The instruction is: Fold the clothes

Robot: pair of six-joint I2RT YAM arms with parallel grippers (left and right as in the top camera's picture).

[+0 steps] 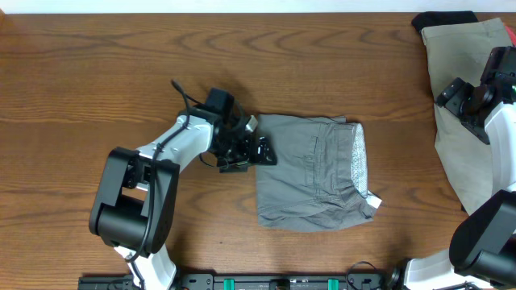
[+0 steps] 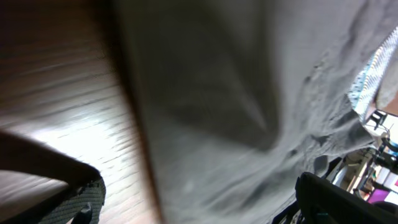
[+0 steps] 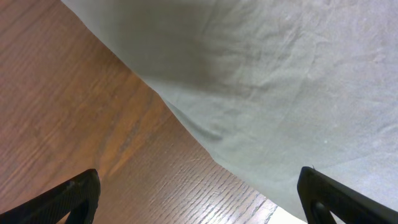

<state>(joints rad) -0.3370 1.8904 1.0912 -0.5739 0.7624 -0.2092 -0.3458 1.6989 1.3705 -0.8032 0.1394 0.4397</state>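
Mid-grey shorts (image 1: 310, 173) lie folded on the table's middle, the pale speckled waistband lining (image 1: 357, 161) and a white tag (image 1: 373, 201) at their right side. My left gripper (image 1: 251, 147) is open at the shorts' left edge; in the left wrist view its fingers (image 2: 199, 199) straddle the grey cloth (image 2: 249, 124) and the table edge of the fabric, blurred. A paler beige-grey pair (image 1: 468, 105) lies at the far right. My right gripper (image 1: 451, 95) is open above its left edge; in the right wrist view its fingers (image 3: 199, 196) span the pale cloth (image 3: 280, 74) and bare wood.
A black garment (image 1: 443, 19) shows at the top right, under the beige pair. The wooden table (image 1: 121, 72) extends to the left and back. The arm bases stand along the front edge (image 1: 282, 282).
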